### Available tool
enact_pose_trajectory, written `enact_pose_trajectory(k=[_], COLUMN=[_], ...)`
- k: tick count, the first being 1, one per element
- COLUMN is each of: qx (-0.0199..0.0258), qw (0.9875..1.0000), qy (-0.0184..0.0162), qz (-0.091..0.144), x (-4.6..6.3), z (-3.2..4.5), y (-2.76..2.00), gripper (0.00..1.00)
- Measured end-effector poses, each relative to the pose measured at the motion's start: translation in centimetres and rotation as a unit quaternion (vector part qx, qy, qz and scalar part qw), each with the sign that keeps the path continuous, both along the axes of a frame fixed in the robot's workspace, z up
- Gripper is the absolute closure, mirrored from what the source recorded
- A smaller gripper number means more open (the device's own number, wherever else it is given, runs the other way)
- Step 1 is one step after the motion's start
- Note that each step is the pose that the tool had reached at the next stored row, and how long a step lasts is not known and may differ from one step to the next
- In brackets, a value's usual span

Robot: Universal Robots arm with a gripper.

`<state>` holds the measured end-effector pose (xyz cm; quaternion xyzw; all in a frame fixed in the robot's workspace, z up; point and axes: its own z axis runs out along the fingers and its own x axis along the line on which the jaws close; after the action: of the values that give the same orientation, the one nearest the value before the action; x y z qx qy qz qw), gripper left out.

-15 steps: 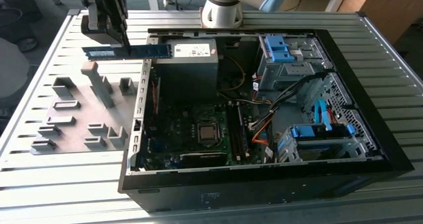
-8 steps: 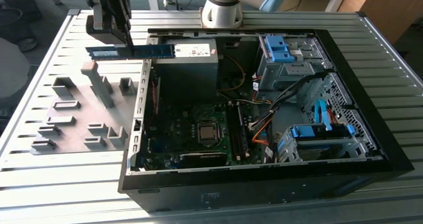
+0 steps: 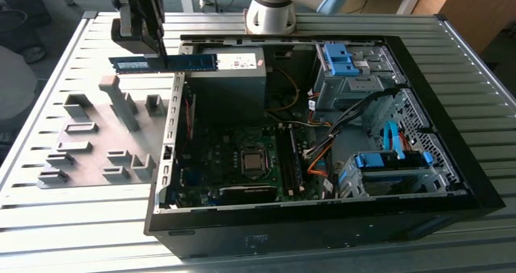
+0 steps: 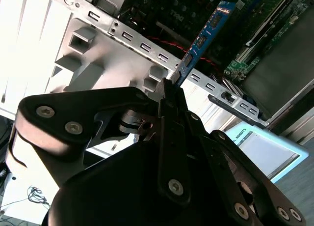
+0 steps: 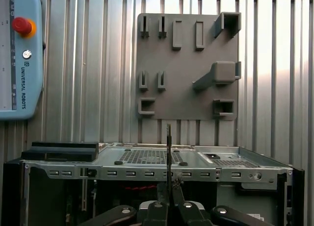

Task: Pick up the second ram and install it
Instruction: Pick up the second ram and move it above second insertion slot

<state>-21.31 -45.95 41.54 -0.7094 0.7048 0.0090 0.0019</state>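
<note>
1. Two black fingers [image 4: 169, 100] of the gripper [image 4: 171, 86] are pressed against the flat faces of the second ram [image 4: 203, 37], pinching it. Holding it by the faces probably leaves its long edges free.
2. In the exterior view the gripper [image 3: 159, 54] clamps near mid-length, so the second ram [image 3: 192, 62] hangs level, likely for balance.
3. In the first wrist view the second ram [image 5: 168, 142] appears edge-on, in line with the gripper [image 5: 168, 189].
4. It hovers over the computer case [image 3: 339, 221] rim, at about ten o'clock from the motherboard [image 3: 217, 152], not seated. The memory slots [image 3: 292, 161] lie at three o'clock of the processor socket [image 3: 254, 161].
5. The grey holder plate [image 3: 96, 149] lies on the table [image 3: 81, 224] at nine o'clock of the case, and the ram is clear of it.
</note>
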Motion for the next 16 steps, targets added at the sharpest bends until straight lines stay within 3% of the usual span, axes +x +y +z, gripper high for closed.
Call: enact_pose_trajectory(k=[16], qx=[0.0], qw=[1.0], qy=[0.0], qz=[0.0], x=[1.1], z=[-0.03], y=[0.0], gripper=[0.86])
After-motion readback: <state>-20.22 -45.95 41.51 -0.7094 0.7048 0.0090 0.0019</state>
